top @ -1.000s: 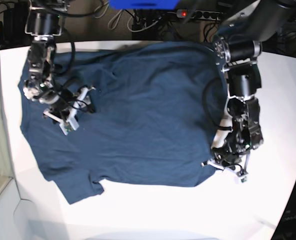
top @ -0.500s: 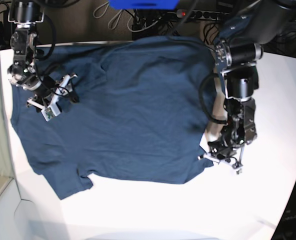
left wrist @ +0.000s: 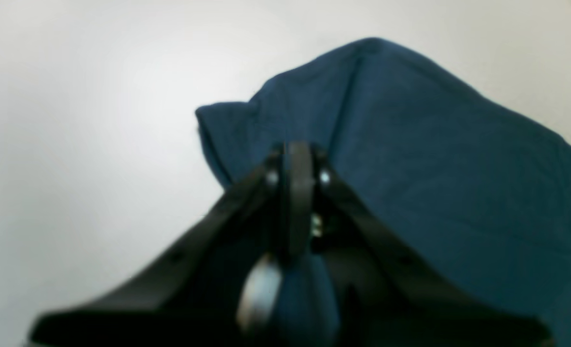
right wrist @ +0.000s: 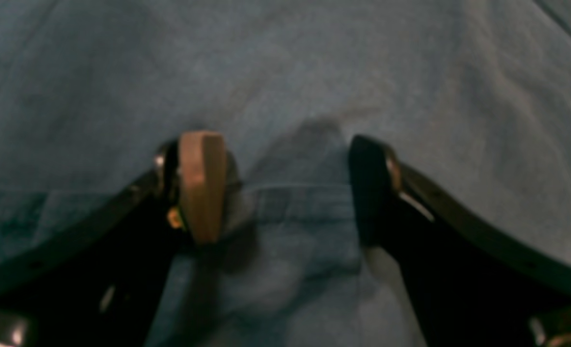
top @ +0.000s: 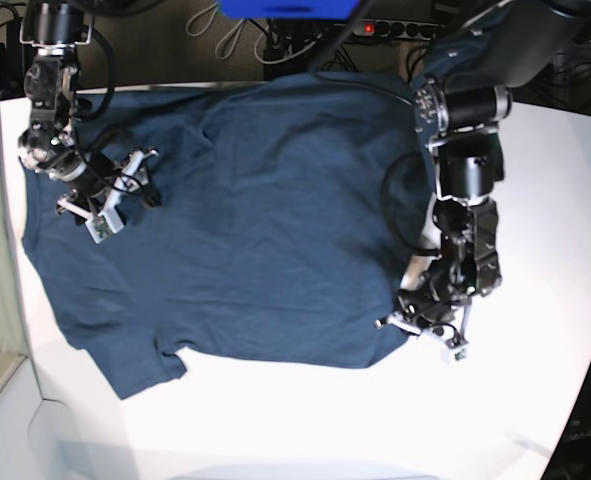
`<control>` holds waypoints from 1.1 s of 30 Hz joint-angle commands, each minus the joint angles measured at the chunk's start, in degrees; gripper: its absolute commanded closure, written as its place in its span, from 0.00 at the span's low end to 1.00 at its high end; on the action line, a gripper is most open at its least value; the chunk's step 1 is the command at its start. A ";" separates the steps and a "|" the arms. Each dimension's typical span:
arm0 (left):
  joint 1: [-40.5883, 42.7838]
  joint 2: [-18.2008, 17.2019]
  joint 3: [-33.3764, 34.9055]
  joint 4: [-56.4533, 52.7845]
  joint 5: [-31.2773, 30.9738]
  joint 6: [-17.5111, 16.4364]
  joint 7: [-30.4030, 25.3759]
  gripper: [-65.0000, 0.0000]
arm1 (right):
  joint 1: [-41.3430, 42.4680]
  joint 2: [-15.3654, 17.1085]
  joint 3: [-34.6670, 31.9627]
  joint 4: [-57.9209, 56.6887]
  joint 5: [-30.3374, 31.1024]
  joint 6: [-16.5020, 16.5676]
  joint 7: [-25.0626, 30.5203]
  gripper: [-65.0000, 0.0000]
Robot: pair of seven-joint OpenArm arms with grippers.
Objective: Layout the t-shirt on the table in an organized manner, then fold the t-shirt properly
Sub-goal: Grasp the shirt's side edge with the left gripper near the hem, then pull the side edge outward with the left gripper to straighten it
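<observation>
Sprawling across the white table (top: 305,420), the t-shirt (top: 265,230) lies mostly flat, a plain dark navy, taking up the middle and far part of the top. One short sleeve (top: 140,365) juts toward the near edge on the base view's left, and the cloth shows soft creases running down from the far edge, with a shallow ridge near the middle. The hem side along the base view's right is a little bunched and wavy.

Over on that right side, the left gripper (top: 422,330) sits at the shirt's near corner, right at the cloth's edge. Its wrist view shows the jaws pressed narrow together with blue fabric gathered up between the arms behind them, and the corner of the shirt (left wrist: 411,144) lifted into a rounded hump with a fold line down it, white table beyond.

On the base view's left, the right gripper (top: 110,205) hovers over the shirt near the shoulder. Its wrist view shows the jaws standing wide, one tan pad (right wrist: 201,185) and one dark finger (right wrist: 370,188) straddling a stitched seam (right wrist: 290,190), nothing clamped between them; the cloth there looks greyish-blue and gently rumpled.
</observation>
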 commanded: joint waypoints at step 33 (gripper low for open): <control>-2.15 -0.30 -3.31 -11.74 -0.48 -0.52 -13.05 0.49 | -0.28 0.51 0.11 -0.43 -2.70 0.25 -3.96 0.43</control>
